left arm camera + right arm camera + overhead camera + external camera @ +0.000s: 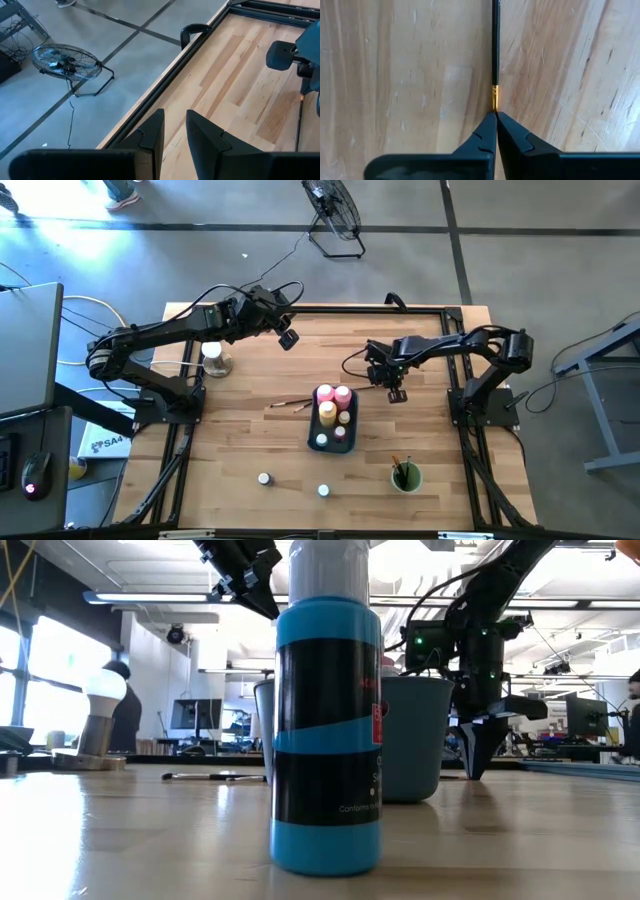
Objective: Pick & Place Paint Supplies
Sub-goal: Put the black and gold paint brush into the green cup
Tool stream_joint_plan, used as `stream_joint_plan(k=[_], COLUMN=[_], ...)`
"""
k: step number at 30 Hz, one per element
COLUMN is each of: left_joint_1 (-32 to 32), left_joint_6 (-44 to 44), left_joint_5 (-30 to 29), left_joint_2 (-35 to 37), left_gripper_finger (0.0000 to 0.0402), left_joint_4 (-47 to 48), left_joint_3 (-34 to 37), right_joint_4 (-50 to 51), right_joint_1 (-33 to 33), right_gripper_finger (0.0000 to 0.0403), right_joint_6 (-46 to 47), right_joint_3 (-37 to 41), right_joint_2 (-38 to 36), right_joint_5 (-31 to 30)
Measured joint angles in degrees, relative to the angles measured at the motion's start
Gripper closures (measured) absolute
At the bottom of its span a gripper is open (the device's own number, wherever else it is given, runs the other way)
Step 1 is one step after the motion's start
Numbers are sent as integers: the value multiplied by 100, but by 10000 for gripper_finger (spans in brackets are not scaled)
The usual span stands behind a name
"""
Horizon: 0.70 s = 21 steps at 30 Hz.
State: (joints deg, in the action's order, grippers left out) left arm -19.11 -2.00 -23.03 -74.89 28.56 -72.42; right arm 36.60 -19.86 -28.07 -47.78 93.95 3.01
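A: Surface first: pale butcher-block table [240, 440], planks with visible grain, black metal frame along the edges.

B: Right gripper [496, 114]?

A: At 3 o'clock of the tray [318, 425], down on the wood. Its two dark tapered fingers are pinched together on a thin paintbrush [495, 50], dark handle, gold ferrule right at the tips.

B: Left gripper [175, 127]?

A: Raised near the table's 11 o'clock edge, angular fingers slightly apart, nothing between them.

B: Counts?

A: Tray: two pink-topped bottles [334, 395], one yellow [327, 413], three small capped jars. Two more jars [264, 478] loose at 6 o'clock. Two brushes [290, 404] lie at the tray's 9 o'clock. Round green cup [406, 477] at 5 o'clock holds brushes.
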Motion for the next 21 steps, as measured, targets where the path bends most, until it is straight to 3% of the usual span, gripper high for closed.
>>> stream_joint_plan(k=[7,21], left_joint_1=[2,1], left_joint_6=[22,22], left_joint_5=[0,-1], left_joint_2=[-1,-2], left_gripper_finger=[325,325], left_joint_4=[0,-2], left_joint_3=[0,0], right_joint_4=[123,571], right_joint_1=[-11,-294], right_gripper_finger=[399,399], right_joint_6=[-45,-217], right_joint_3=[-134,-178], right_joint_2=[-231,-871], right_joint_5=[-484,-705])
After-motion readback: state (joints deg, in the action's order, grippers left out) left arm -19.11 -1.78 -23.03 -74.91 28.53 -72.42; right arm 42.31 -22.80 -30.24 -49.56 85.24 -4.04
